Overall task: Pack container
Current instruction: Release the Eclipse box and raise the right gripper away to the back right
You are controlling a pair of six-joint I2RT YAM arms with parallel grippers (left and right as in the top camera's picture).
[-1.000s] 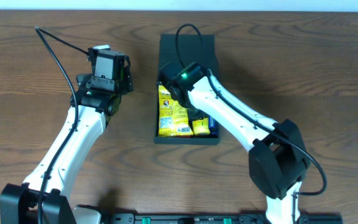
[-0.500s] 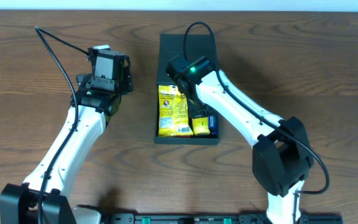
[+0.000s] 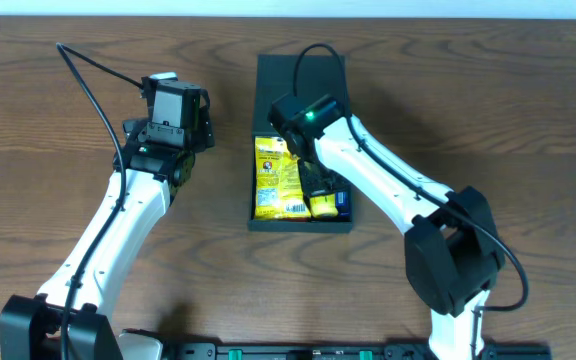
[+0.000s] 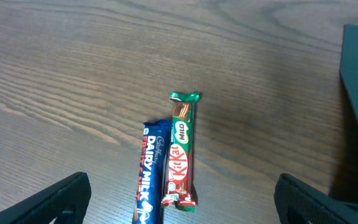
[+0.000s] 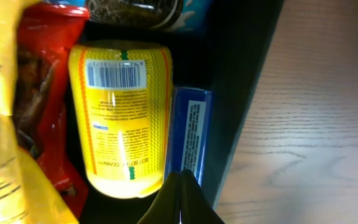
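— Right arm (image 3: 388,190) has barely moved its wrist since a second ago, still over the packets in the box. Left arm (image 3: 118,220) hasn't budged.
— How is the right one posed?
— It rises from 5 o'clock, elbow bent, forearm reaching toward 11 o'clock over the container (image 3: 298,226). That sits mid-desk (image 3: 488,90), lid (image 3: 278,75) lying flat open at 12 o'clock.
— Right fingers (image 5: 191,208)?
— Closed tip to tip, nothing between them. A yellow packet (image 5: 120,118) and a blue one (image 5: 191,134) lie in the box just ahead.
— And the left?
— It stretches from 7 o'clock toward 1 o'clock, wrist at the container's 9 o'clock. Left fingers (image 4: 64,198) are spread wide and hold nothing, over a KitKat (image 4: 182,152) and a Dairy Milk (image 4: 151,180) lying side by side, touching.
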